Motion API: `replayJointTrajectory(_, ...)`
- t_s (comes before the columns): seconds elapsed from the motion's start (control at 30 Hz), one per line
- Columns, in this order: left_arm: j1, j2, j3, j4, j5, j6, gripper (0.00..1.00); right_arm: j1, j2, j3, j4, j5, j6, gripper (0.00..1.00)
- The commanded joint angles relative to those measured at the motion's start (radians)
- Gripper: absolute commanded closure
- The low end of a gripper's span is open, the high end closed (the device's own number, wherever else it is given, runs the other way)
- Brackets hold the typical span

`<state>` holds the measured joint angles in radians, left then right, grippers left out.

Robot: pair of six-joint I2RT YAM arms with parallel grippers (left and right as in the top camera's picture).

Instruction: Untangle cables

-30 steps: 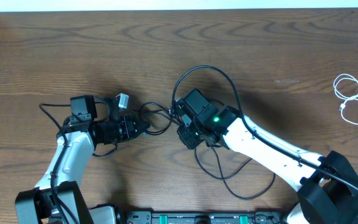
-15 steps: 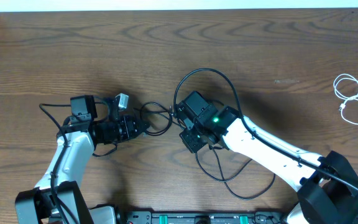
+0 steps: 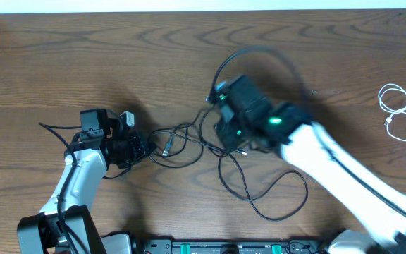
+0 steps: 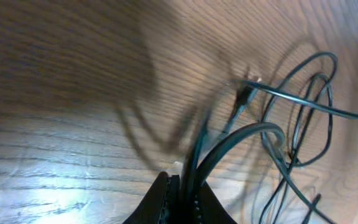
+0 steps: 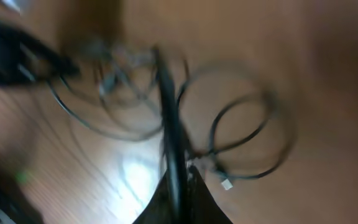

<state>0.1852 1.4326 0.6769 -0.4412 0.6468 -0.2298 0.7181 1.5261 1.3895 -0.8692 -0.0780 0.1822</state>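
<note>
Left claw point(image 3: 139, 148) and right claw point(image 3: 223, 130) each pinch black cables point(image 3: 185, 141) either side of the tangle, probably to pull it loose.

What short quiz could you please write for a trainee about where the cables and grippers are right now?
1. True or false: the white cable is tangled in with the black cables.
2. What is the left gripper holding? A) one of the black cables B) the white cable C) nothing
3. Fill in: the right gripper is shut on a ___ cable.

Key: 1. False, it lies apart near the table's right edge. 2. A. 3. black.
</note>
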Motion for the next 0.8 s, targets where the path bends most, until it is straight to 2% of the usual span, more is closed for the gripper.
replayJointTrajectory(0.0,0.003,0.006,-0.008,-0.002,-0.039,-0.020,0.91,-0.012,-0.195,0.103,-0.025,0.190,0.012,0.99)
replayJointTrajectory(0.13,0.003,0.006,-0.008,-0.004,-0.047,-0.021,0.91,-0.021,-0.376,0.140,0.006,0.437,0.042,0.99)
replayJointTrajectory(0.33,0.003,0.006,-0.008,-0.018,-0.122,-0.072,0.91,-0.021,-0.638,0.144,0.178,0.842,0.036,0.99)
replayJointTrajectory(0.5,0.003,0.006,-0.008,-0.025,-0.163,-0.098,0.91,-0.021,-0.779,0.144,0.229,0.921,-0.006,0.99)
replayJointTrajectory(0.53,0.003,0.006,-0.008,-0.025,-0.162,-0.098,0.87,-0.021,-0.800,0.144,0.221,0.920,-0.004,0.99)
replayJointTrajectory(0.6,0.003,0.006,-0.008,-0.026,-0.162,-0.098,0.70,-0.021,-0.825,0.144,0.200,0.922,-0.004,0.99)
replayJointTrajectory(0.7,0.003,0.006,-0.008,-0.026,-0.162,-0.098,0.53,-0.021,-0.834,0.144,0.159,0.953,-0.008,0.99)
replayJointTrajectory(0.73,0.003,0.006,-0.008,-0.026,-0.162,-0.098,0.32,-0.021,-0.833,0.144,0.150,0.980,-0.009,0.99)
replayJointTrajectory(0.77,0.003,0.006,-0.008,-0.026,-0.162,-0.098,0.23,-0.021,-0.831,0.144,0.139,1.013,-0.008,0.99)
